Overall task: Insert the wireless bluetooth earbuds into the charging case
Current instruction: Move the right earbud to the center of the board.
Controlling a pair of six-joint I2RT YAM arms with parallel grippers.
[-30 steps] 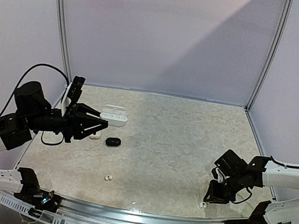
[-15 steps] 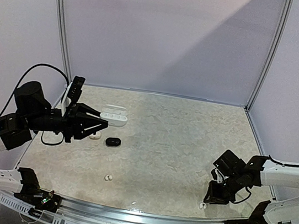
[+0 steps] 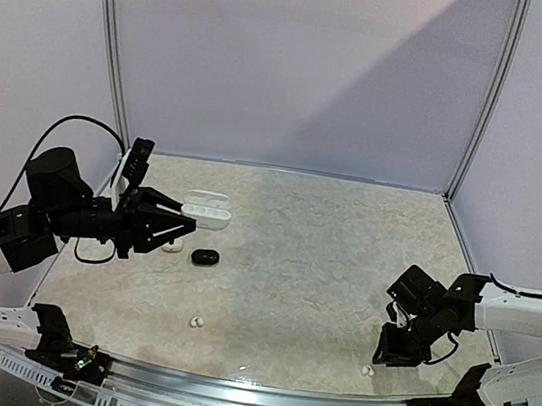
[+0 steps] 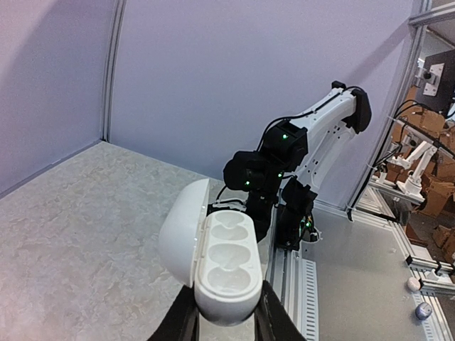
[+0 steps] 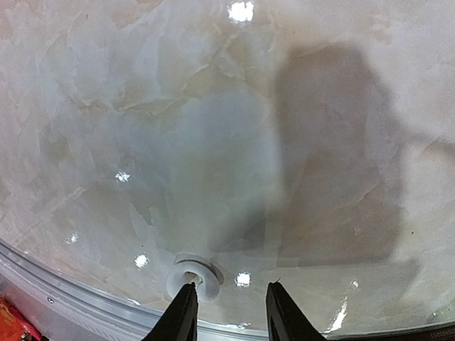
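My left gripper [image 3: 180, 215] is shut on a white charging case [image 3: 207, 211] and holds it above the table, lid open. In the left wrist view the case [image 4: 226, 257] sits between the fingers with its empty wells showing. My right gripper [image 3: 382, 358] is open, low over the table's near right edge. A white earbud [image 3: 365, 371] lies just in front of it. In the right wrist view that earbud [image 5: 195, 276] lies at the tip of the left finger [image 5: 182, 311], outside the gap of the gripper [image 5: 229, 307]. Another white earbud [image 3: 197, 322] lies near the front left.
A black oval object [image 3: 205, 256] and a small white object [image 3: 173, 246] lie on the table below the held case. The metal rail [image 3: 255, 391] runs along the near edge, close to the right gripper. The right arm [image 4: 284, 160] shows across the table in the left wrist view.
The right arm has shifted slightly, staying low by the white earbud at the near edge. The left arm and the case have not moved.
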